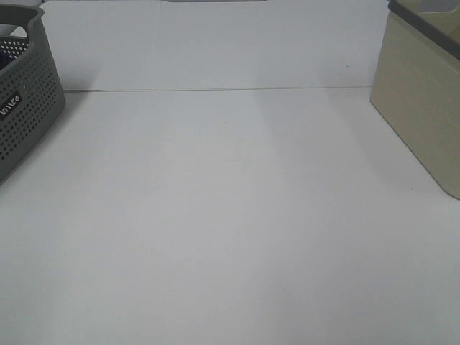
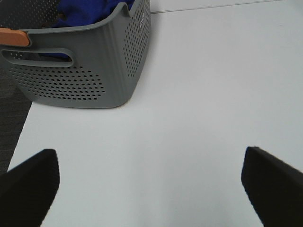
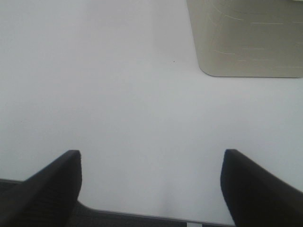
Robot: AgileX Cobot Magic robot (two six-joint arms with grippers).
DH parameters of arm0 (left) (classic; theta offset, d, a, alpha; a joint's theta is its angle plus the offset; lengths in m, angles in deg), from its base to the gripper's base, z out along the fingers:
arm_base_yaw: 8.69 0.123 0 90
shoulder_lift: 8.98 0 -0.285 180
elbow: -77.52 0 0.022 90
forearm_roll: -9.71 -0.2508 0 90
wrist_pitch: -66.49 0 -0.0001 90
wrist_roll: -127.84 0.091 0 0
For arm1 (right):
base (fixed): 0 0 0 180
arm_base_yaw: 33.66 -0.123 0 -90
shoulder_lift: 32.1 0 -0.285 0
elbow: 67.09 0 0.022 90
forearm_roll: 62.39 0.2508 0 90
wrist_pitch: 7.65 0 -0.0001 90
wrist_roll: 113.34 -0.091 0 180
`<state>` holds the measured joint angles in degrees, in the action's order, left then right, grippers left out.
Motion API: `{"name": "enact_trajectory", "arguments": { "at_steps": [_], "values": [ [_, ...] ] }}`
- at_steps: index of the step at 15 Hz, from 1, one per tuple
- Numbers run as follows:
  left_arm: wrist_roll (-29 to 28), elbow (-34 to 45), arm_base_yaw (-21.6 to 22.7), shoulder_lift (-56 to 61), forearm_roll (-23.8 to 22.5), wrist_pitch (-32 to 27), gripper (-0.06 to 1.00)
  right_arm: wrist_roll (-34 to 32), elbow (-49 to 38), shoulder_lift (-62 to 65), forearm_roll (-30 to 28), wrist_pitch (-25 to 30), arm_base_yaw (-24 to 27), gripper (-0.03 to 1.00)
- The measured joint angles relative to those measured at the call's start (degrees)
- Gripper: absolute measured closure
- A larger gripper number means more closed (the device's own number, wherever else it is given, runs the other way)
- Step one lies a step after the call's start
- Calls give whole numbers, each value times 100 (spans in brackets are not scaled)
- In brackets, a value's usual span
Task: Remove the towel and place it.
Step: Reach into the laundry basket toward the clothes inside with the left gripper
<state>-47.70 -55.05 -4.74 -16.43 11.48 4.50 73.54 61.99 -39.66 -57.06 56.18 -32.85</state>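
The royal-blue towel (image 2: 87,10) lies bunched inside a grey perforated basket (image 2: 94,71), seen in the left wrist view. That basket (image 1: 25,108) stands at the far left in the high view, where the towel does not show. My left gripper (image 2: 150,189) hovers open over bare white table short of the basket, nothing between its black fingers (image 2: 28,184). My right gripper (image 3: 151,187) is open too, above the table's near edge, empty. Neither gripper appears in the high view.
A beige basket (image 1: 424,108) stands at the far right of the white table (image 1: 230,215); its corner (image 3: 246,42) shows in the right wrist view. An orange handle piece (image 2: 14,37) sits on the grey basket's rim. Dark floor lies beyond the table's left edge.
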Motion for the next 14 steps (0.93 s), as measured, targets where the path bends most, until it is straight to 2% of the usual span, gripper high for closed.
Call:
{"name": "enact_trajectory", "arguments": {
  "at_steps": [14],
  "values": [
    [0,0,0,0,0,0,-5,0,0,0,0,0,0,18]
  ]
}}
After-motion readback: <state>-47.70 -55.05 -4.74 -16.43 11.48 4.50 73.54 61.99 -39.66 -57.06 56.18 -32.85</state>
